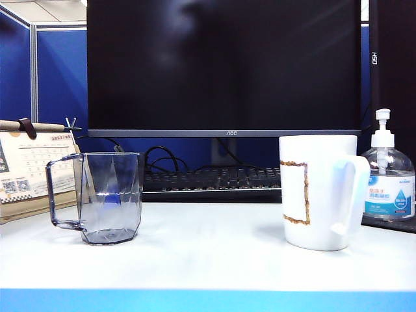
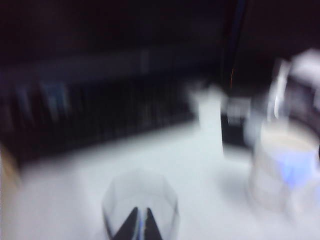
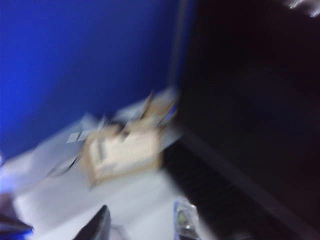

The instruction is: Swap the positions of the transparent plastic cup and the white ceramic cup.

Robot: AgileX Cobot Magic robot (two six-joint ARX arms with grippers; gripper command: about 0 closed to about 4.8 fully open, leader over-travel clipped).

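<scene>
Hovering left fingers (image 2: 140, 225) together, right's unclear

Low frontal exterior view, blurred wrist views, shared monitor (image 1: 224, 65)

Your exterior view is sharp and evenly lit. The white table (image 1: 195, 253) is bright, nearly washed out, with faint soft shadows beside the transparent plastic cup (image 1: 109, 198) and the white ceramic cup (image 1: 318, 192). The monitor (image 1: 224, 65) reads as a dark mass with a dim reflection.

Your left wrist view is heavily motion-blurred; only the left gripper (image 2: 139, 226) tips hold some edge. Your right wrist view is smeared throughout, its dark half without detail; the right gripper (image 3: 97, 227) is barely defined.
</scene>
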